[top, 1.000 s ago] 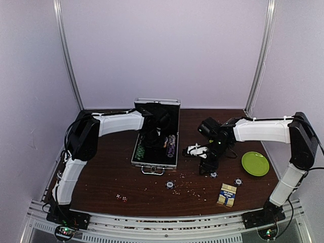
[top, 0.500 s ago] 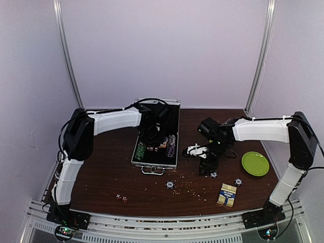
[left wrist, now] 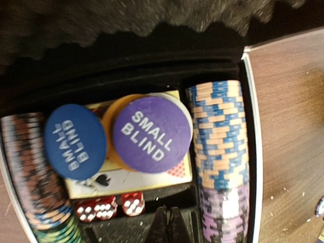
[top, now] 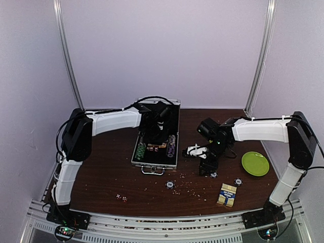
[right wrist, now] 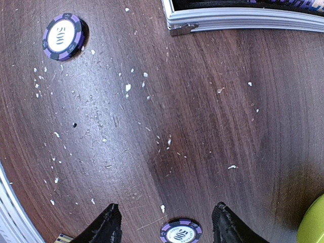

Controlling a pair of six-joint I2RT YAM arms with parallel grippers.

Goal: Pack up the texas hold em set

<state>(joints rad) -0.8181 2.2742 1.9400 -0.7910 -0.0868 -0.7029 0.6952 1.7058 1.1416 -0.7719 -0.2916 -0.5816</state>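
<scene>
The silver case lies open at the table's middle with its lid raised. My left gripper hovers inside it, shut and holding nothing. Below it lie a blue disc and a purple disc, both marked "small blind", on a card pack, with red dice and rows of striped chips. My right gripper is open low over the table, with a purple chip lying between its fingertips. More chips, the yellow-blue card box and dice lie loose.
A lime-green plate sits right of my right gripper. A small white part of my right gripper shows between the case and the right arm. Pale crumbs are scattered over the dark wood. Another purple chip shows near the case's corner.
My left gripper has closed and shifted slightly toward the back of the case. The right arm has not moved.
</scene>
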